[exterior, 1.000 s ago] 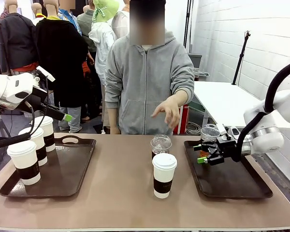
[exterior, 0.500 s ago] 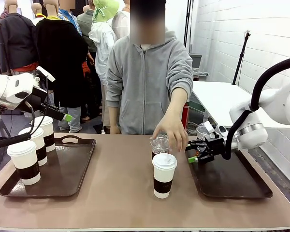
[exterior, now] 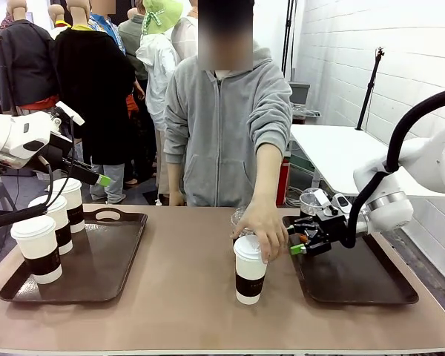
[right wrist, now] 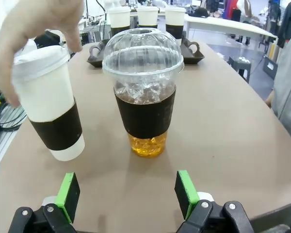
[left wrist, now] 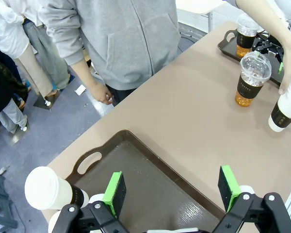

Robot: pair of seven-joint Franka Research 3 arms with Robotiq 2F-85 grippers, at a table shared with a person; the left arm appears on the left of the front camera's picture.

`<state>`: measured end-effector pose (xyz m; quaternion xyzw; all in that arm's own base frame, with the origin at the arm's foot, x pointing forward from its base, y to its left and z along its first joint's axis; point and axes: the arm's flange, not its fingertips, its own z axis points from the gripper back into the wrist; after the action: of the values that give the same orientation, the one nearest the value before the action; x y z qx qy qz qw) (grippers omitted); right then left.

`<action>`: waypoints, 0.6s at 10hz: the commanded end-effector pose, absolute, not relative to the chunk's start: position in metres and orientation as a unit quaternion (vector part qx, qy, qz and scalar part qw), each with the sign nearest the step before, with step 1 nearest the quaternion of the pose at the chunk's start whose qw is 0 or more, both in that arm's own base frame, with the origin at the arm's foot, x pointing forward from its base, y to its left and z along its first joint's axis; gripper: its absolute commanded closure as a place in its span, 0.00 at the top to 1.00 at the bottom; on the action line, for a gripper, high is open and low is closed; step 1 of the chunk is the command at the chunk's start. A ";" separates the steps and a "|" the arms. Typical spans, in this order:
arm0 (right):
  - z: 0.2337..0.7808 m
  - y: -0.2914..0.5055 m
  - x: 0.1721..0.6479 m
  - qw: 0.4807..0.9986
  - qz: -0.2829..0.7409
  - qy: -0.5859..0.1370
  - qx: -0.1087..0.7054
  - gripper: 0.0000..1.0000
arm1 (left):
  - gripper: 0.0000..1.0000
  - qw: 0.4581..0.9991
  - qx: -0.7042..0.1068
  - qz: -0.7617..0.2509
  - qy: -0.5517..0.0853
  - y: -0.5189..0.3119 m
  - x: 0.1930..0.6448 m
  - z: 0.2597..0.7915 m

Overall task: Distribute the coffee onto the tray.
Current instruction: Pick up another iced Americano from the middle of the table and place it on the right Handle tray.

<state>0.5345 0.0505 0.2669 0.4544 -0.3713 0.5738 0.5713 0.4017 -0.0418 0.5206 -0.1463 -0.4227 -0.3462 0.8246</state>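
Note:
A white paper coffee cup with a dark sleeve [exterior: 251, 273] stands mid-table, and a person's hand [exterior: 260, 231] rests on its lid. Just behind it is a clear dome-lidded cup of amber coffee [right wrist: 144, 92], largely hidden by the hand in the front view. My right gripper [exterior: 300, 242] is open at the inner edge of the right tray [exterior: 356, 285], its fingers pointing at the clear cup from a short distance. A second clear cup [exterior: 311, 202] stands at that tray's back. Three white cups [exterior: 41, 248] stand on the left tray [exterior: 104, 274]. My left gripper [left wrist: 172, 187] is open and empty above the left tray.
The person stands at the far edge of the table, reaching in with one arm [exterior: 271, 170]. Bare tabletop [exterior: 185, 297] lies between the two trays. Most of the right tray's surface is free.
The person's hand came down from mid-air onto the white cup's lid. My right gripper moved left across the right tray to its inner edge. The left arm stayed still.

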 end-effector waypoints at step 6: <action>0.280 0.011 0.473 0.604 0.547 -0.388 0.431 1.00 | 1.00 0.825 -0.151 -0.344 -0.422 -0.040 0.403 0.519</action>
<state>0.4812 0.0088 0.2798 0.4416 -0.3845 0.5422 0.6026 0.4017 -0.0418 0.5207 -0.1463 -0.4228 -0.3462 0.8246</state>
